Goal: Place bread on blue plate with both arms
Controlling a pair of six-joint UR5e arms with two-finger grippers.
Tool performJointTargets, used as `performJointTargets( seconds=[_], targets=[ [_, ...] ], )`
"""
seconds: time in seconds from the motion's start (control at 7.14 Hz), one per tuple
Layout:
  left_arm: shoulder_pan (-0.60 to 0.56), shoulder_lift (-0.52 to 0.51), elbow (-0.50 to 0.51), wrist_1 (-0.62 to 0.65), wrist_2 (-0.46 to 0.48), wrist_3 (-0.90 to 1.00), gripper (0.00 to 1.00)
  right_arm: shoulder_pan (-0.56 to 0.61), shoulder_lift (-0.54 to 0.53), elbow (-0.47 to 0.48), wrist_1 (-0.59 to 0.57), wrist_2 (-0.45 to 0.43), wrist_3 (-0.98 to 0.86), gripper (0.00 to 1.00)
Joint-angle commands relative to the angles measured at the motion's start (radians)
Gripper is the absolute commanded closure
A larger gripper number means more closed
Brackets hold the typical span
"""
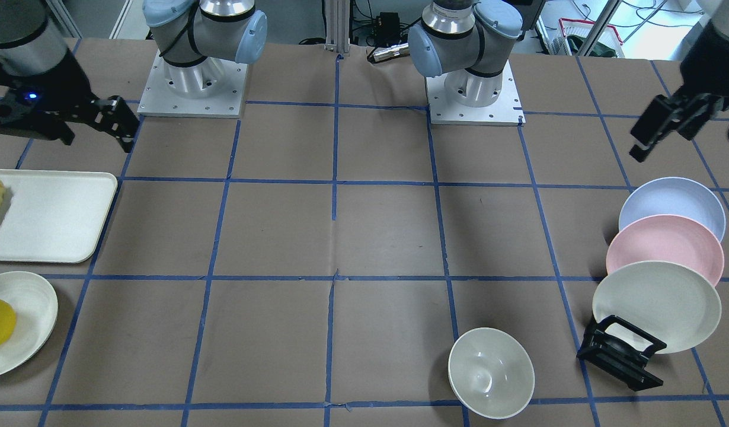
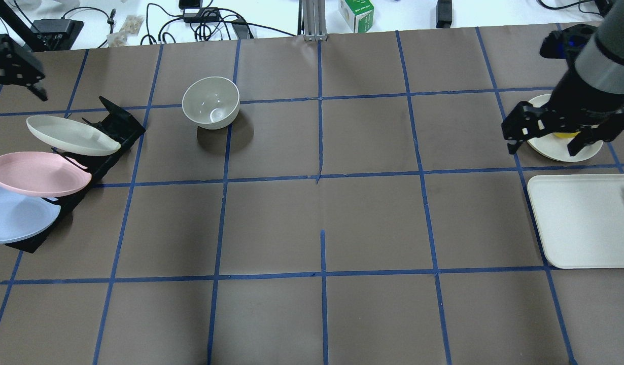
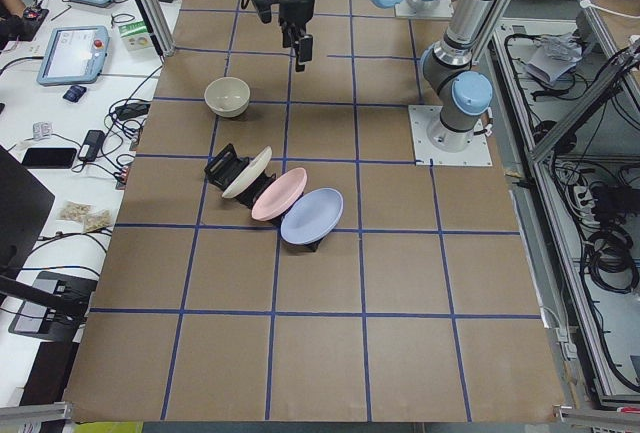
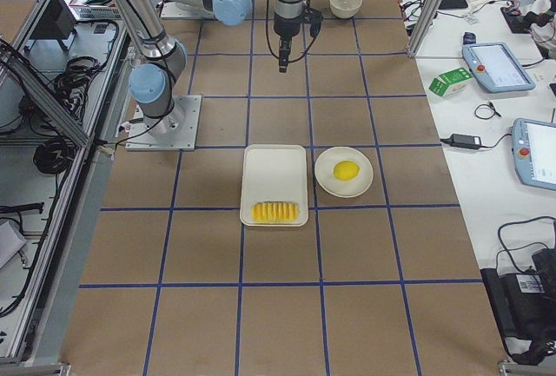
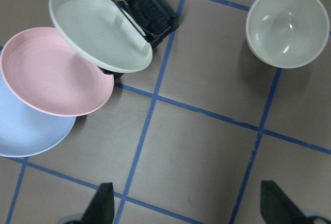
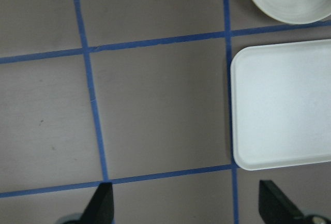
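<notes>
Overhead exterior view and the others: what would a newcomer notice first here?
Three plates stand fanned in a black rack at the table's end on the robot's left: the cream plate, the pink plate and the blue plate. The bread lies at one end of a cream tray at the opposite end. The left gripper and the right gripper hover open and empty.

The bread is yellow-orange with cream grooves; the blue plate is pale lavender.

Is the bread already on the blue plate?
No, the bread lies on the white tray, while the blue plate stands in the black rack.
</notes>
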Motion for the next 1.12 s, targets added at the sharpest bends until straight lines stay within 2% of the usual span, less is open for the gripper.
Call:
performJointTargets(
  seconds=[0.0,0.14,0.28,0.42,0.56,0.7,0.98],
  targets=[
    [0.240,-0.061,-0.035,0.028,0.001,0.007,0.00,-0.250,0.051,0.002,-0.012,0.001,-0.277,0.00],
    [0.313,-0.094,-0.081,0.119,0.001,0.012,0.00,-0.336,0.108,0.002,-0.033,-0.001,-0.364,0.00],
    [0.368,-0.121,-0.125,0.226,0.001,0.050,0.00,-0.398,0.155,0.000,-0.123,-0.007,-0.449,0.00],
    [0.417,-0.155,-0.162,0.247,0.005,0.062,0.00,-0.456,0.201,0.002,-0.198,-0.016,-0.557,0.00],
    [0.451,-0.199,-0.197,0.267,0.074,0.044,0.02,-0.507,0.247,0.000,-0.229,-0.016,-0.602,0.00],
    [0.455,-0.248,-0.214,0.378,0.088,0.018,0.02,-0.539,0.292,0.000,-0.274,-0.018,-0.622,0.00],
    [0.455,-0.324,-0.211,0.428,0.140,0.003,0.05,-0.553,0.381,0.002,-0.382,-0.082,-0.628,0.00]
  ],
)
